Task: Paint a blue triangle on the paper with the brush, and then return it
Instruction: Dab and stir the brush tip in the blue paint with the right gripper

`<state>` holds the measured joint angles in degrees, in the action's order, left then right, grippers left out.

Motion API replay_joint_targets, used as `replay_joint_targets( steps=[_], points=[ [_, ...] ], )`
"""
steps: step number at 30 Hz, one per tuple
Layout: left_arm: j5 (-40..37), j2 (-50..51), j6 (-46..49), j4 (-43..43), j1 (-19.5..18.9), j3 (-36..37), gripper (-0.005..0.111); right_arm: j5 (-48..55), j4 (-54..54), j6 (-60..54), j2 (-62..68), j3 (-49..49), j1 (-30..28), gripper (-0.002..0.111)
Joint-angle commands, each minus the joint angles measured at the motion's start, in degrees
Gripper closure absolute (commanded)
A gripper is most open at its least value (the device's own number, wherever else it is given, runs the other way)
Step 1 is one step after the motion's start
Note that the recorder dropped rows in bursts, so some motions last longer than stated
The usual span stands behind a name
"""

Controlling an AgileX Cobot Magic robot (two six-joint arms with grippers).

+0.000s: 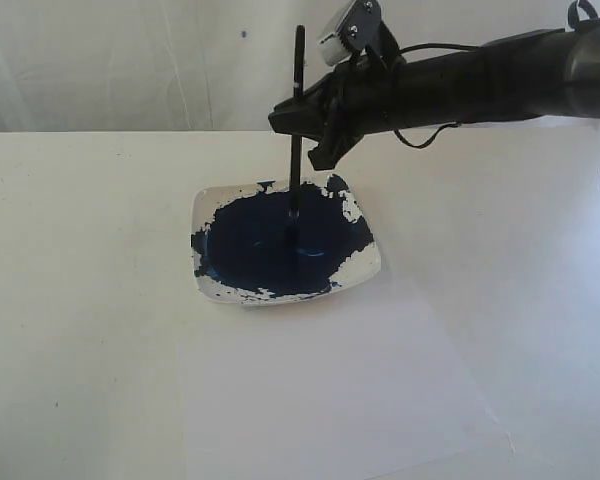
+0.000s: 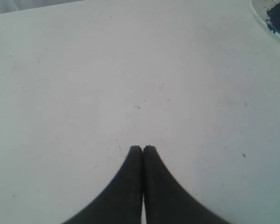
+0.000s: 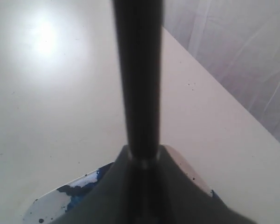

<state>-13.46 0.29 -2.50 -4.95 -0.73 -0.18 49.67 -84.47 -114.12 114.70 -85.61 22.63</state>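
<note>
Nothing legible anywhere: no lettering, label, brand mark, number or sign to be read. None on the black handle of the brush point(image 1: 299, 70) standing up through the right jaws, none on the white paper point(image 1: 330, 390) well below them, none on the rim of the paint dish point(image 1: 365, 268), none on the bare tabletop point(image 1: 80, 250). Pale camera housing point(image 1: 348, 30) just above the right jaws too small and blurred to tell any marking.

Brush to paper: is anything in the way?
Nothing visible. The right gripper holds the brush upright, tip in the paint dish; the paper beside it lies bare. Only the dish rim needs clearing.
</note>
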Motion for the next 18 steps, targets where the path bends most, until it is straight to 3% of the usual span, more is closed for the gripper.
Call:
replay_joint_targets(
  steps=[1,18],
  points=[
    [-0.14,-0.29,-0.29,0.40,-0.25,0.18,0.107,-1.20,-0.10,-0.06,0.16,-0.39,0.30,0.108],
    [-0.14,-0.29,-0.29,0.40,-0.25,0.18,0.107,0.08,-1.00,0.37,0.78,-0.62,0.30,0.108]
  ],
)
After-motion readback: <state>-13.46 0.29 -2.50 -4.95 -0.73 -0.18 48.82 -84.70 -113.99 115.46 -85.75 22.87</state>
